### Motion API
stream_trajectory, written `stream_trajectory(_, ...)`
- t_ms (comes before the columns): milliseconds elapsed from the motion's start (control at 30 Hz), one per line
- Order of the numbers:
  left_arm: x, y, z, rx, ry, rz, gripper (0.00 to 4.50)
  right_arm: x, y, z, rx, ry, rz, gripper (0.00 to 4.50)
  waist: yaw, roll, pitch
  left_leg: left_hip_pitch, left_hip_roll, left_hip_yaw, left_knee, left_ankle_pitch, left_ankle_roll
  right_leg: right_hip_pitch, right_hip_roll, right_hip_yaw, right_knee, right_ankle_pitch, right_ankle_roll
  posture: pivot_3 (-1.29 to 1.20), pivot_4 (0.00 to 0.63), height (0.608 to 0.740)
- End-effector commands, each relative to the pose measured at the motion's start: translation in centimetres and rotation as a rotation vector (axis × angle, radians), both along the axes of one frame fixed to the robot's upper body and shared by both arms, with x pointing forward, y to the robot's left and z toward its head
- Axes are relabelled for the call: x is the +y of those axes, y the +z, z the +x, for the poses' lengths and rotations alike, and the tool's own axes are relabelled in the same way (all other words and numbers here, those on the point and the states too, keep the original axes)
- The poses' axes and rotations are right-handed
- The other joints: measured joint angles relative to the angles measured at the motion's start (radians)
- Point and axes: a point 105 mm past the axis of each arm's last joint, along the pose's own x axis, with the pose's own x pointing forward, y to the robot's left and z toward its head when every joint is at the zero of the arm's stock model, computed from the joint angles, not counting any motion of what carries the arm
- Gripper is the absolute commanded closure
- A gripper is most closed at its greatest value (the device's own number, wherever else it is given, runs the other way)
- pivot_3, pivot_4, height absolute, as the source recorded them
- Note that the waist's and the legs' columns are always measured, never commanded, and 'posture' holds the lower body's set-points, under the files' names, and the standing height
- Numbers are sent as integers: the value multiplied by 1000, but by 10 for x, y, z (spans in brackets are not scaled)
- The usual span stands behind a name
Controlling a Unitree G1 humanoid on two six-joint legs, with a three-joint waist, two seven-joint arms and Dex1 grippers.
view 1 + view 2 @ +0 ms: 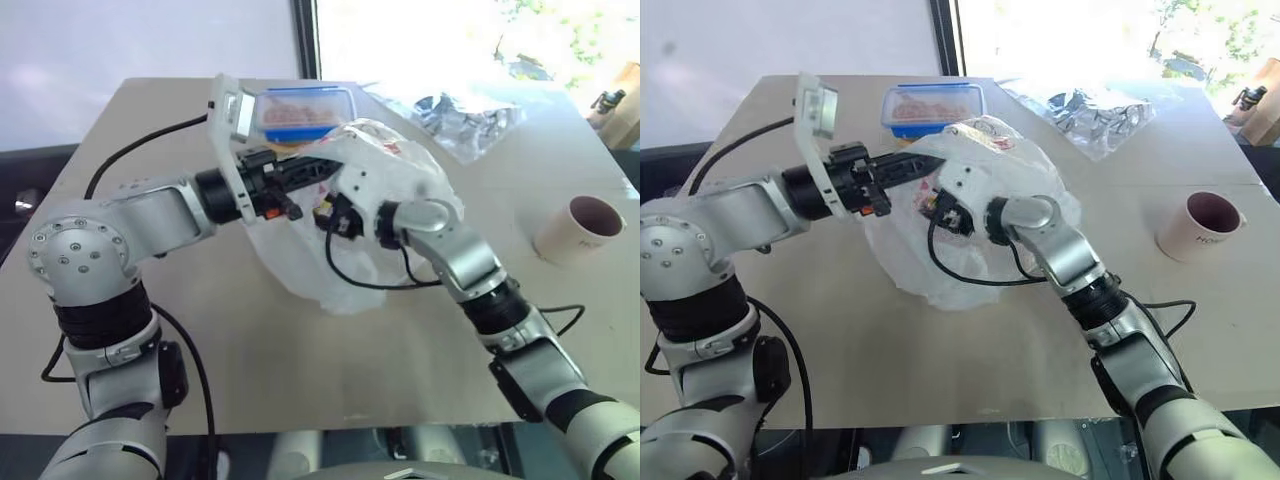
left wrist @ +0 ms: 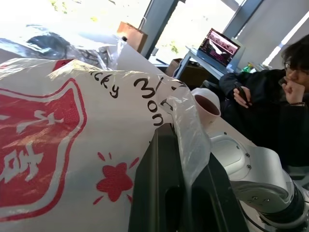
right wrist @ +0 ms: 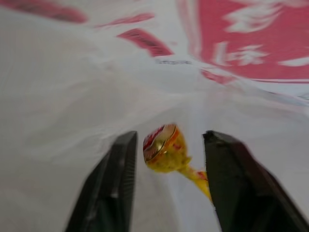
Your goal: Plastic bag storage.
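Note:
The plastic bag (image 1: 300, 265), thin and white with red print, hangs over the table with its lower part resting on the top. My left gripper (image 2: 186, 145) is shut on the bag's upper edge, with film pinched between its black fingers (image 1: 305, 170). My right gripper (image 3: 169, 137) is open and pushed against the bag just below. A small sweet in a yellow and red wrapper (image 3: 163, 149) lies between its fingers, touching neither, against the white film. The right hand's white housing (image 1: 970, 185) covers the middle of the bag.
A blue-rimmed food box (image 1: 932, 105) stands behind the bag. Clear silvery wrap (image 1: 465, 115) lies at the back right, and a mug stands at the right. Bare table (image 1: 300, 380) stretches in front. A seated person (image 2: 270, 92) and a laptop (image 2: 221, 46) are beyond the table.

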Motion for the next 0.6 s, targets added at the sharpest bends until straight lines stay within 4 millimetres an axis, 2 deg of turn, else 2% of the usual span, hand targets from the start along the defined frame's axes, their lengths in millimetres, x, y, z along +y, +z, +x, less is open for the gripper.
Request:
stream_trajectory(33, 5, 5, 3, -46, 67, -4, 4500, -11, 24, -4, -120, 0, 54, 792, 1, 0, 0, -2, 0, -1, 1, 0, 0, -1, 0, -1, 0, 0, 0, 0, 150, 740)
stream_trajectory(67, 9, 3, 8, -50, 106, 5, 4500, -20, 30, -6, -171, -18, 53, 318, 2, 0, 0, -4, 0, -1, 2, 0, 0, -3, 0, -1, 1, 0, 0, 0, 150, 740)
stream_trajectory(100, 12, 1, 12, -56, 137, 12, 4500, -27, 36, -9, -207, -32, 55, 42, 4, 0, 0, -4, 0, -1, 3, 0, 0, -3, 0, -1, 1, 0, 0, 0, 150, 740)
stream_trajectory(233, 20, -3, 28, -79, 257, 32, 4500, -57, 53, -32, -292, -70, 54, 42, 6, 0, 0, -4, 0, -2, 3, 0, 0, -3, 0, -2, 1, 0, 0, 0, 150, 740)
stream_trajectory(400, 16, -8, 45, -151, 333, 98, 4500, -91, 81, -75, -216, -44, 138, 42, 0, 0, 0, -4, 0, -1, 1, 0, 0, -3, 1, -1, 1, 0, 0, 0, 150, 740)
stream_trajectory(467, 10, -10, 48, -182, 326, 117, 4500, -107, 90, -84, -218, -83, 136, 42, 1, 0, 0, -4, 0, -1, 1, 0, 0, -3, 0, -1, 1, 0, 0, 0, 150, 740)
stream_trajectory(600, 4, -6, 52, -240, 317, 134, 4500, -152, 99, -88, -228, -280, 29, 42, 3, 0, 0, -4, -1, -1, 1, 0, 0, -2, 0, -1, 1, 0, 0, 0, 150, 740)
